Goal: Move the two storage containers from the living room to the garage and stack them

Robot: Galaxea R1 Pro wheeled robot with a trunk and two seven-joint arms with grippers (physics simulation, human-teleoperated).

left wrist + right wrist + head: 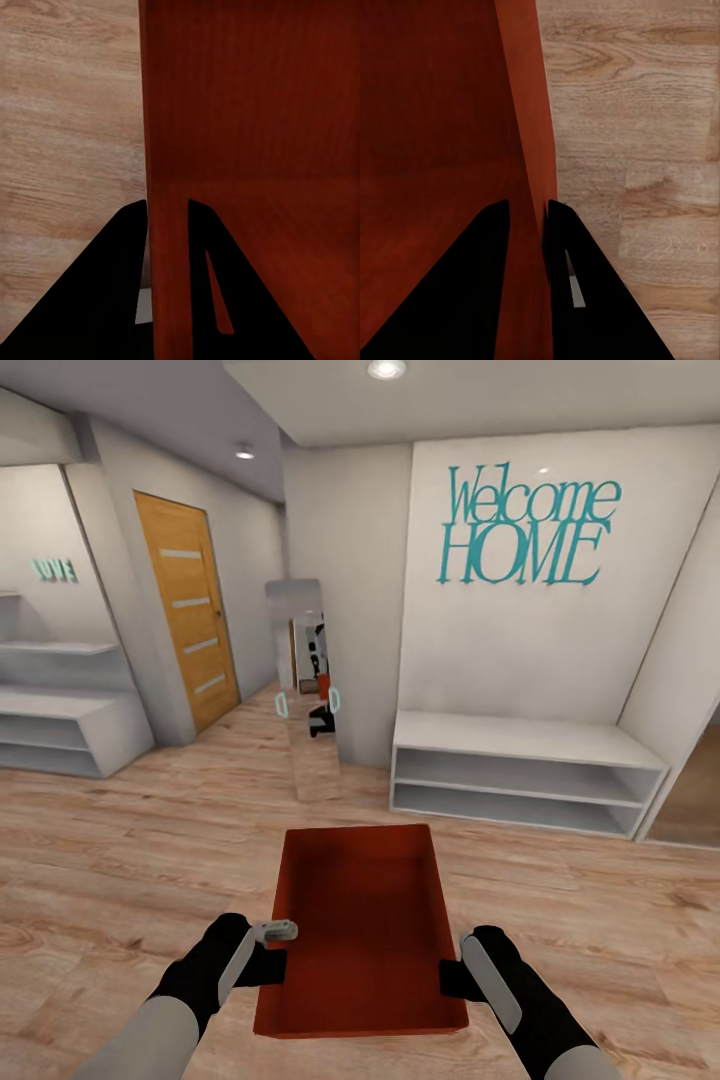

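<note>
Orange-red container [360, 930] clamped between left gripper [272, 966], right gripper [452, 980].

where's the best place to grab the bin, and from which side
By its two long side walls, one gripper per side, as now. The left gripper pinches the bin's left wall and the right gripper its right wall, each with one finger inside and one outside. The walls are thin, straight and upright, so the fingers straddle the rim easily, and opposite holds keep the open bin level.
</note>
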